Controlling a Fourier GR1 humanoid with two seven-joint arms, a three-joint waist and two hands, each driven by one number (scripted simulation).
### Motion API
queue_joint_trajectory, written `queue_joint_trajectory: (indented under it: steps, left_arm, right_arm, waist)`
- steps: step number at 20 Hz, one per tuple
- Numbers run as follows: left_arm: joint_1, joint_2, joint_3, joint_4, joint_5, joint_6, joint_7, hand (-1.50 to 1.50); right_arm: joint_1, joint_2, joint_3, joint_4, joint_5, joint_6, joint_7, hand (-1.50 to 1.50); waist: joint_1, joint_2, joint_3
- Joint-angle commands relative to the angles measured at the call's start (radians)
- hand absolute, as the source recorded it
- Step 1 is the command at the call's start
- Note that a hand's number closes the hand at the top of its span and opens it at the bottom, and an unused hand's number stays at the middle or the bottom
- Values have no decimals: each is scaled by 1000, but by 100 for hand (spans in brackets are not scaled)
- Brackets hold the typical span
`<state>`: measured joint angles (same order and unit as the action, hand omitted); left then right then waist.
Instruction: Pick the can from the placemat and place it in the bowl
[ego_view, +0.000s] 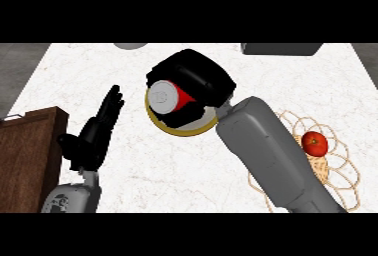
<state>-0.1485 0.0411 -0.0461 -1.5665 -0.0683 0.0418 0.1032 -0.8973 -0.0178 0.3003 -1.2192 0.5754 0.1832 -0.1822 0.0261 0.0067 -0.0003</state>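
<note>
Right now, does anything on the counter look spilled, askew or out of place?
Nothing spilled. The can lies tilted in the right hand above the bowl, not yet set down. A tomato sits on the placemat.

A single head view looks steeply down on the white marbled worktop (184, 165) from close above. Both forearms enter from the lower edge, and the far worktop edge lies beyond the fingers (111, 107), at the top.

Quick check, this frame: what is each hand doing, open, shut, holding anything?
Left hand: open, fingers straight, holding nothing.
Right hand: shut on the can, above the bowl.
</note>
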Motion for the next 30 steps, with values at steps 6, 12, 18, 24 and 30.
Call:
queue_joint_trajectory:
  steps: [6, 12, 18, 24, 30]
  left_arm:
    - [-22, -7, -5, -9, -2, 5, 22, 0]
    - [-22, 2, 8, 46, 16, -25, -47, 0]
    - [-106, 3, 21, 42, 14, -11, 31, 0]
    - [-16, -19, -27, -2, -18, 5, 12, 0]
    - [-94, 1, 3, 21, 3, -11, 41, 0]
  right_arm:
    - [-134, 17, -49, 534, 97, -237, -278, 150]
    - [-221, 18, -85, 776, 23, -166, -280, 150]
    - [-278, 13, -130, 912, 5, -8, -473, -150]
    - [-270, 17, -244, 933, -115, -4, -593, -150]
    - [-373, -22, -381, 997, -216, 68, -551, -150]
  waist:
    - [8, 4, 0]
    - [31, 13, 0]
    - [27, 16, 1]
    - [30, 11, 1]
    - [33, 17, 1]
